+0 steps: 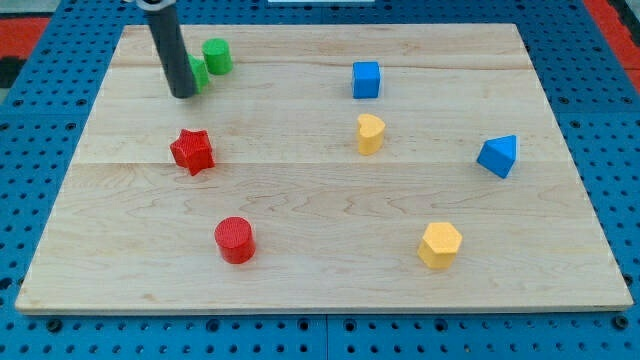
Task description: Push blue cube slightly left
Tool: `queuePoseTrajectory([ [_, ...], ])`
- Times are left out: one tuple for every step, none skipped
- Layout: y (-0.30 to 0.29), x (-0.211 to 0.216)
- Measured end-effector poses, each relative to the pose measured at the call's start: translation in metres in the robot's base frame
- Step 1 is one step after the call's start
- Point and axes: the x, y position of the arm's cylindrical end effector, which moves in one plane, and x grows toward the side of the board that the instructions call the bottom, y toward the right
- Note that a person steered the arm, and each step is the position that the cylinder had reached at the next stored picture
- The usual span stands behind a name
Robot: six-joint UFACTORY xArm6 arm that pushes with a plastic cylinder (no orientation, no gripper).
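Boards come first here: the wooden board [320, 200] fills most of the view, pale planks resting on a blue pegboard [40, 130] that shows round every edge. Next in size is the dark rod, slanting down from the view's top left, with my tip [183, 95] resting on the board beside a green block [198, 73] that it partly hides — whether it touches that block cannot be told. The arm carries no gripper at all, so nothing is clasped or let go; the rod can only shove.

Blocks follow, all small. A blue wedge-shaped block [498, 156] sits near the view's right edge, a yellow hexagonal block [440, 244] lower right, a red cylinder [235, 240] lower left, a red star [192, 151] below my tip, a green cylinder [217, 56] just to the tip's upper right, and a yellow block [370, 133] near the centre. The blue cube [366, 79] stands toward the view's top, right of centre, well apart from my tip and just above that yellow block.

Trouble looks likely in the crossing — the tip must reach the cube's right face, and a straight sweep could drag the green pieces along or strike the cube's left side, sending it the wrong way. Passing low risks clipping the yellow block. An off-centre push could spin the cube, and a long one overshoots "slightly".
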Motion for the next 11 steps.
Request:
queuePoseTrajectory([
  [0.002, -0.006],
  [0.035, -0.006],
  [0.057, -0.005],
  [0.101, 0.028],
  [0.153, 0.043],
  [0.208, 0.042],
  [0.279, 0.032],
  [0.324, 0.015],
  [0.288, -0.012],
  [0.247, -0.033],
  [0.229, -0.029],
])
